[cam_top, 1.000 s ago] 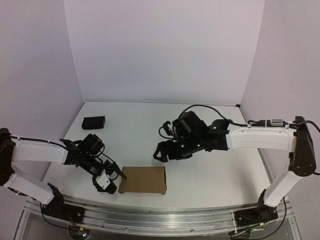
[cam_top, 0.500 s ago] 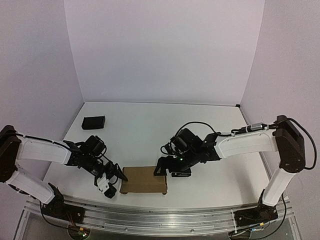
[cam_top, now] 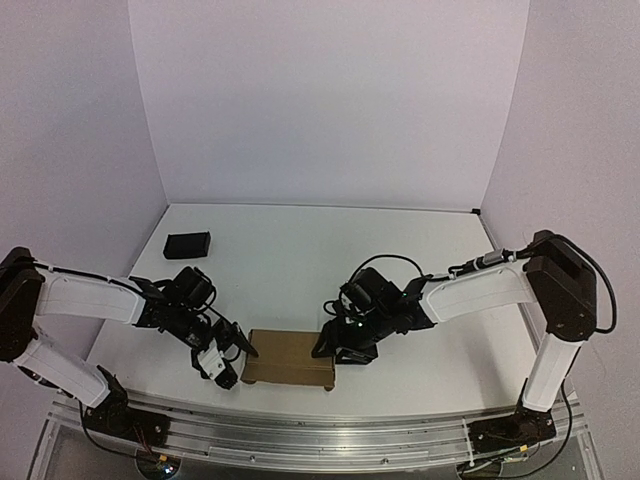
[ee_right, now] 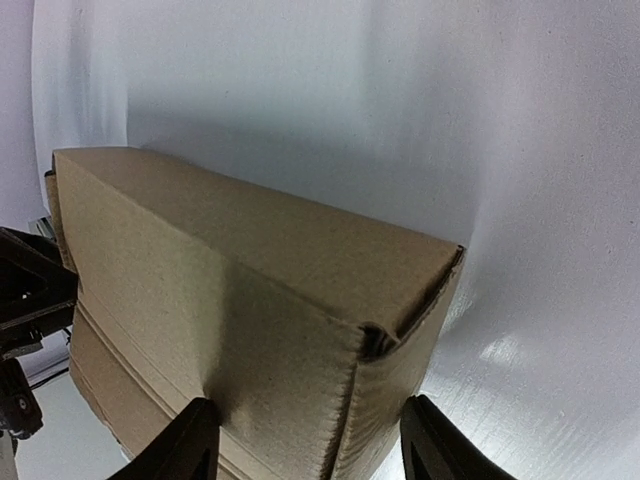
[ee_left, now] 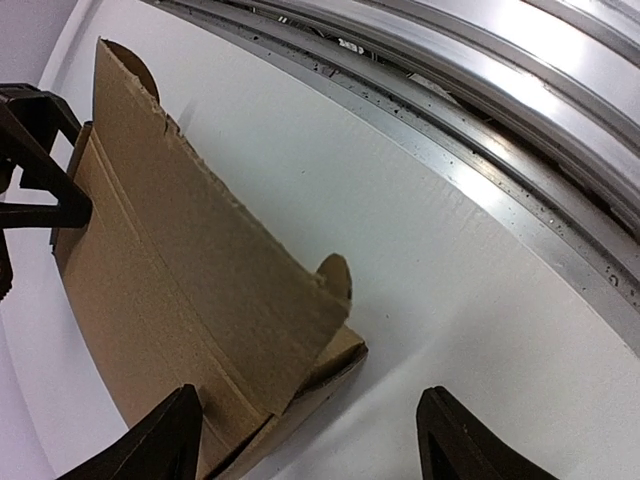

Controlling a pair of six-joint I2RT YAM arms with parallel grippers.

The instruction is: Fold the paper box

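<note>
Left gripper (cam_top: pixel 236 365) open at 9 o'clock end of paper box (cam_top: pixel 290 358); right gripper (cam_top: pixel 326 348) straddled 3 o'clock end, grip unclear. Box lay with long axis 9–3 o'clock.

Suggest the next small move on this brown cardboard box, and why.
Probably ease the left gripper in to press the loose tabbed flap down. On the brown cardboard box that flap's near corner stands lifted, not tucked, while the right gripper straddles the opposite corner, seemingly bracing it.
</note>
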